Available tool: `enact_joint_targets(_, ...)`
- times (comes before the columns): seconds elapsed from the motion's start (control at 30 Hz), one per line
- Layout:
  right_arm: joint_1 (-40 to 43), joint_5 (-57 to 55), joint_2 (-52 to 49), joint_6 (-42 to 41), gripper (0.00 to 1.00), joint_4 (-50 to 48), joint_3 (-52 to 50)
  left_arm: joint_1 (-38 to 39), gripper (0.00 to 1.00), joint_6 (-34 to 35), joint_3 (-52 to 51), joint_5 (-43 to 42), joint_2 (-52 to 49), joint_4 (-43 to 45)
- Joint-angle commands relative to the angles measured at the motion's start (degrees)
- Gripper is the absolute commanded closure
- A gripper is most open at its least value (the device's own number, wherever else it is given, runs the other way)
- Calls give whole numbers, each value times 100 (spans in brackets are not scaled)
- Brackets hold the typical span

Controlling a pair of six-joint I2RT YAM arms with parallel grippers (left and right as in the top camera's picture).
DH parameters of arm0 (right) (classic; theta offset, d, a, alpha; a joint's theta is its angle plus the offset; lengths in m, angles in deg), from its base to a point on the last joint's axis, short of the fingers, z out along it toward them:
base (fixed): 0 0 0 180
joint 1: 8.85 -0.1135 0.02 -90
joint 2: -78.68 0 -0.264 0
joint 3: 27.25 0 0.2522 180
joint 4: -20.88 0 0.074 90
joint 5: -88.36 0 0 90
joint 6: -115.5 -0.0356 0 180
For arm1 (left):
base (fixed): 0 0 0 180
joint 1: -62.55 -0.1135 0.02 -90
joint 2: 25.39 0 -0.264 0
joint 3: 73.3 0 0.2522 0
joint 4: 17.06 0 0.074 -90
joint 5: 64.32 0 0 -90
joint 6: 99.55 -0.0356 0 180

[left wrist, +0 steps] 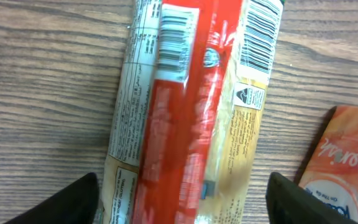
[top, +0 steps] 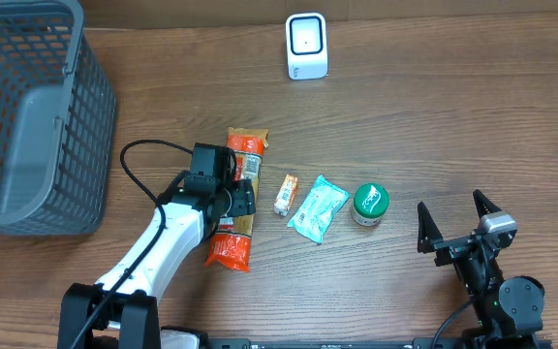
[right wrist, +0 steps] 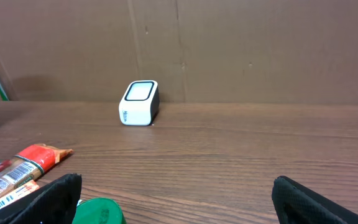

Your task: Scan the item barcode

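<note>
As my left claw [left wrist: 183, 200] is hanging open astride the snack packet [left wrist: 185, 124], gripping nothing, the packet is lying on the table [top: 163, 107], barcode [left wrist: 174, 38] up. I am judging this the release step, calling for opening, then withdrawal without the packet. My right claw [top: 450, 208] is idling open, empty.

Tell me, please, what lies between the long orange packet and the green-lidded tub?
Two things, seen in the overhead view: a small orange sachet next to the long orange packet, then a teal pouch beside the green-lidded tub.
</note>
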Motion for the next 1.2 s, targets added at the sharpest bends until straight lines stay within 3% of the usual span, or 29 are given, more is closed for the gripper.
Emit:
enact_joint_targets(0.0, 15, -28, 50, 24, 0, -24, -59, 11, 21, 15, 24, -2, 111, 9)
enact_joint_targets(0.33, 15, -28, 50, 24, 0, -24, -59, -31, 22, -2, 136, -133, 118, -42)
enact_joint_targets(0.7, 15, -26, 50, 26, 0, -24, -59, -1027, 19, -199, 1993, 337, 118, -1456)
enact_joint_targets(0.83, 15, -28, 50, 26, 0, -24, -59, -1600, 14, -197, 2127, 334, 118, -1482)
enact_joint_targets(0.93, 15, -28, 50, 24, 0, -24, -59, -1985, 0, -195, 2090, 332, 116, -1552)
enact_joint_targets(1.17, 15, -28, 50, 24, 0, -24, -59, -2216, 0, -195, 2090, 332, 116, -1716)
